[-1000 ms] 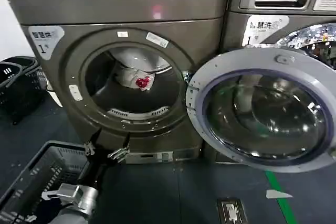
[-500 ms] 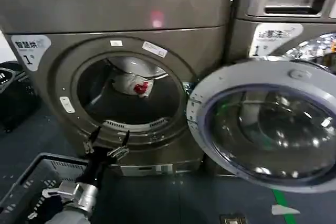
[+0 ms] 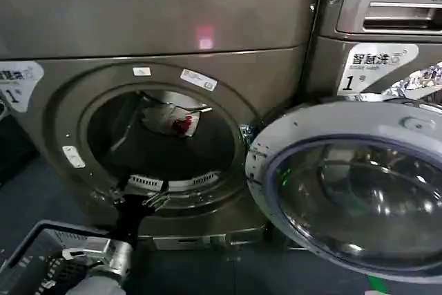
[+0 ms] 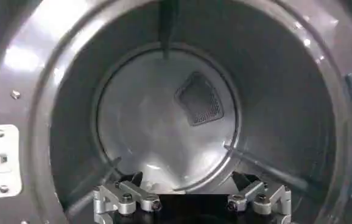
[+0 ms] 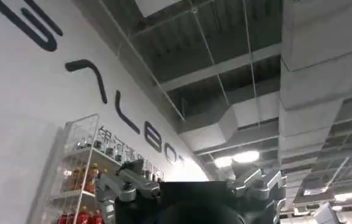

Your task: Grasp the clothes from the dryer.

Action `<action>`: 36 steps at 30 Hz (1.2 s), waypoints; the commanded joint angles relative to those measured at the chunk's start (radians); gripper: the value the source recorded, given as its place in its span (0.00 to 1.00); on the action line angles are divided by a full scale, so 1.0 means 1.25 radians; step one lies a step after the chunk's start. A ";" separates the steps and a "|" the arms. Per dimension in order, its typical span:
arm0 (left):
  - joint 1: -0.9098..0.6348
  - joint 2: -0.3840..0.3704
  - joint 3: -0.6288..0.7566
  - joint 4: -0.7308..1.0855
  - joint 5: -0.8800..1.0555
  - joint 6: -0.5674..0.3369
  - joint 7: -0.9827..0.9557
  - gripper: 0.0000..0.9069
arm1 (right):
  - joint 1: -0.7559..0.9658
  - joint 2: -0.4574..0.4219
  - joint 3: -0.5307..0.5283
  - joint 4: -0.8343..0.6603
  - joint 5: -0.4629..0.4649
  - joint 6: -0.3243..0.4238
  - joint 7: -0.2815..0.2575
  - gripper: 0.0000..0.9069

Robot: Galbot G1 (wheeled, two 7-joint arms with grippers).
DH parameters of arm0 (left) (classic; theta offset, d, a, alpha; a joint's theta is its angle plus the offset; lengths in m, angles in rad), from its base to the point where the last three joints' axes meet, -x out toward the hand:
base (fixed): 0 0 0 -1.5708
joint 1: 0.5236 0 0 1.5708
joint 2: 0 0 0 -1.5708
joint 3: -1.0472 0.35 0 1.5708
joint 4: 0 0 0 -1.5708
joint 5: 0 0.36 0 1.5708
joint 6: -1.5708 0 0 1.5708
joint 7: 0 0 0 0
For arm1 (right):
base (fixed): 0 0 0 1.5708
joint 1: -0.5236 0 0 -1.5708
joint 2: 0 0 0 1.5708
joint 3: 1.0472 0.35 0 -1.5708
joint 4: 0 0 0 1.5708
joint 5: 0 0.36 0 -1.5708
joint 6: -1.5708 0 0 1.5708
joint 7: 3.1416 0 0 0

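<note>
My left gripper (image 3: 143, 194) hangs at the lower lip of the dryer (image 3: 207, 18), fingers spread, gripping nothing; the clothes (image 3: 173, 121) lie deep in the drum, up and beyond it; my right gripper (image 5: 191, 185) is raised toward the ceiling, fingers open, so left is nearer.

The left arm reaches up from the lower left of the head view, its silver wrist cuff low and a black forearm section rising from it. The left gripper (image 3: 143, 193) is at the end of it, fingers spread apart and pointing forward and up. In the left wrist view the same gripper (image 4: 191, 198) shows its two silver fingertips (image 4: 125, 198) wide apart with nothing between them. The right gripper (image 5: 191, 182) points upward, its two fingers spread and empty.
</note>
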 commanded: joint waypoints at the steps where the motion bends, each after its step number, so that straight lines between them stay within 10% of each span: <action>1: -0.003 0.001 0.007 0.003 0.002 0.006 -0.016 1.00 | -0.002 0.002 0.005 0.001 0.001 0.000 0.000 1.00; 36: -0.026 0.012 0.013 0.017 0.003 0.009 -0.013 1.00 | -0.029 0.009 0.050 0.000 0.032 0.004 0.004 1.00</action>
